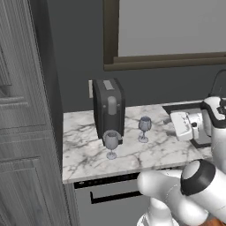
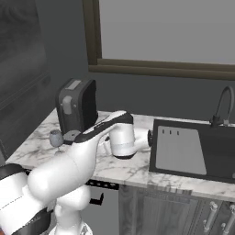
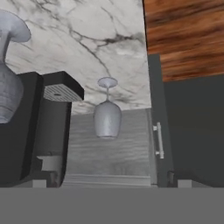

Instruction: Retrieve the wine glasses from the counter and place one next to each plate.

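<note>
Left base view showed you both wine glasses [image 1: 111, 143] [image 1: 144, 128] upright on the marble table [image 1: 84, 154], beside the black coffee machine [image 1: 108, 106]; your claw [image 1: 173, 120] stood wide, empty.

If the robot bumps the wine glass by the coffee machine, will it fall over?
Probably. The wine glass stands on a thin stem and small foot, with its bowl up high, so it looks tippy. It would likely roll on the marble counter.

Dim even rendered light, soft shadows, slight blur
</note>
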{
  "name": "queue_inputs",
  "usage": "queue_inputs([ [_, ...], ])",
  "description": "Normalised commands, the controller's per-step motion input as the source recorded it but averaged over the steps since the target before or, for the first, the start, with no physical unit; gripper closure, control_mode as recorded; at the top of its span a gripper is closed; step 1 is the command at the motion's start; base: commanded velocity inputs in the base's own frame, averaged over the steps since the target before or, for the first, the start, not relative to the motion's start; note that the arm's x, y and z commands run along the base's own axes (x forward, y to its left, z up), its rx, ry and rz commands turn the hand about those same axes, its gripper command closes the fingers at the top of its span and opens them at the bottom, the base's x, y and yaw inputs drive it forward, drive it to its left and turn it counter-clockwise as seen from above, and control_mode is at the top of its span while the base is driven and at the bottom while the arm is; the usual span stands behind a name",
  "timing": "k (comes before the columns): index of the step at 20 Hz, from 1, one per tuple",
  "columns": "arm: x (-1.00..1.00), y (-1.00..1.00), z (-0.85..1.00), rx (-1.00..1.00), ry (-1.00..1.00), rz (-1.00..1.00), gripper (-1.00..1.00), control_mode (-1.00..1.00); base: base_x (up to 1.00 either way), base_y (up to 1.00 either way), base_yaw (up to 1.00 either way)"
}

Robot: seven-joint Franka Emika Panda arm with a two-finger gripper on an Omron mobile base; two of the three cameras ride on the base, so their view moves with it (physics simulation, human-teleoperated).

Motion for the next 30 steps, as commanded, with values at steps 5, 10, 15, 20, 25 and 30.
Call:
queue_inputs([
  [5,0.16,-0.1,-0.16,0.01,0.0,0.0,-1.0,-1.0,0.0,0.0,0.0],
  [10,0.25,-0.03,-0.22,0.01,0.0,0.0,-1.0,-1.0,0.0,0.0,0.0],
  [15,0.09,0.0,-0.2,0.0,0.01,0.0,-1.0,-1.0,0.0,0.0,0.0],
  [20,0.15,0.0,-0.2,0.0,0.05,0.0,-1.0,-1.0,0.0,0.0,0.0],
  [25,0.24,0.0,-0.08,0.0,0.01,-0.02,-1.0,-1.0,0.0,0.0,0.0],
  [30,0.19,0.0,-0.06,0.0,0.03,-0.02,-1.0,-1.0,0.0,0.0,0.0],
])
